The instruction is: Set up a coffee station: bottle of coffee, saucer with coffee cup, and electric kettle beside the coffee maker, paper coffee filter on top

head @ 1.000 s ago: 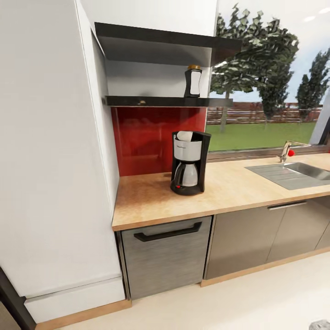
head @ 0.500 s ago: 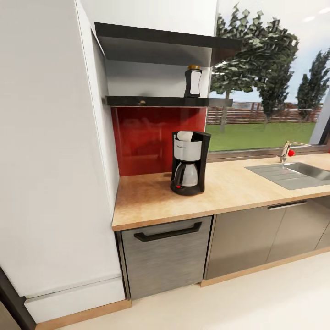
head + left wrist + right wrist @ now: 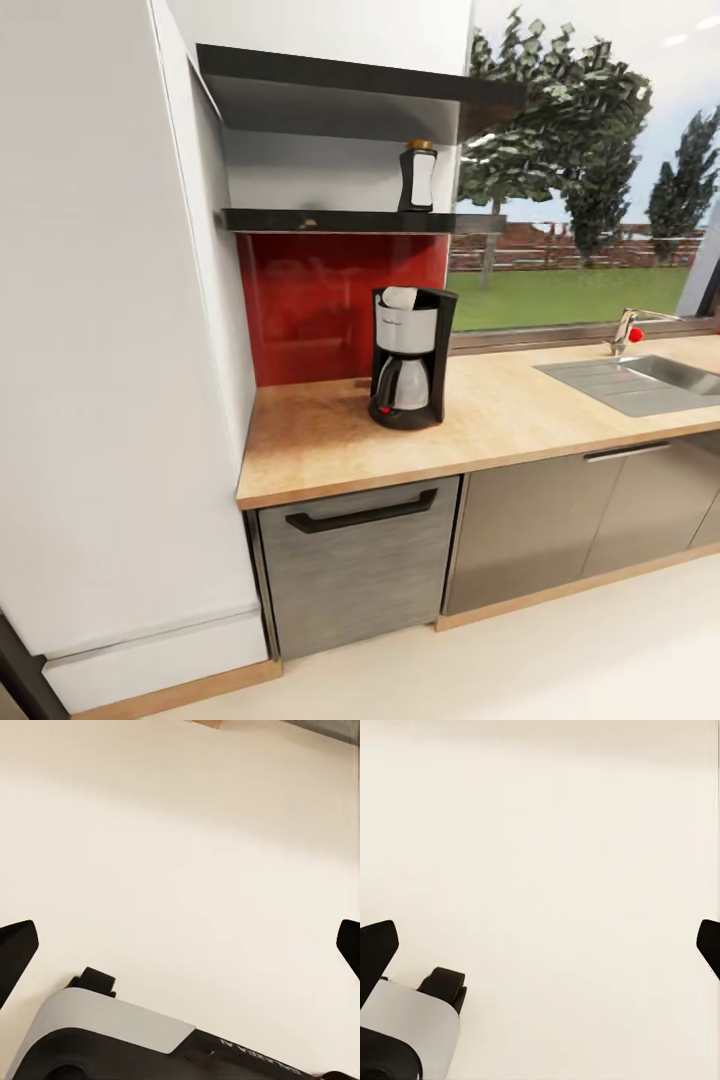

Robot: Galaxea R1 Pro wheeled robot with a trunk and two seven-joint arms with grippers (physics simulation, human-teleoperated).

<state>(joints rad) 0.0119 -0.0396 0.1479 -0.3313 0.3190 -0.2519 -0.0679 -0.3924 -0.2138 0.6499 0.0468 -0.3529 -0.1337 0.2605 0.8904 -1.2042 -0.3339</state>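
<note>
From the head camera I see the coffee maker (image 3: 408, 358) upright on the desk (image 3: 480, 420), near the red backsplash (image 3: 330, 300); black body, silver-grey band, silver carafe with a black handle, a red switch low on the front; something white, the paper coffee filter (image 3: 399, 297), sits on its top. The bottle of coffee (image 3: 418, 177) stands upright on the shelf (image 3: 340, 220) above, dark with a white label and mustard cap. A sink (image 3: 650, 378) and faucet (image 3: 628, 326) lie well to the right. Against half a second ago the whole picture has slid slightly left and grown a little, so my camera moved; the things kept their places. The left gripper (image 3: 180, 945) and right gripper (image 3: 540, 941) both hang over pale floor (image 3: 187, 847), jaws spread wide and holding nothing.
</note>
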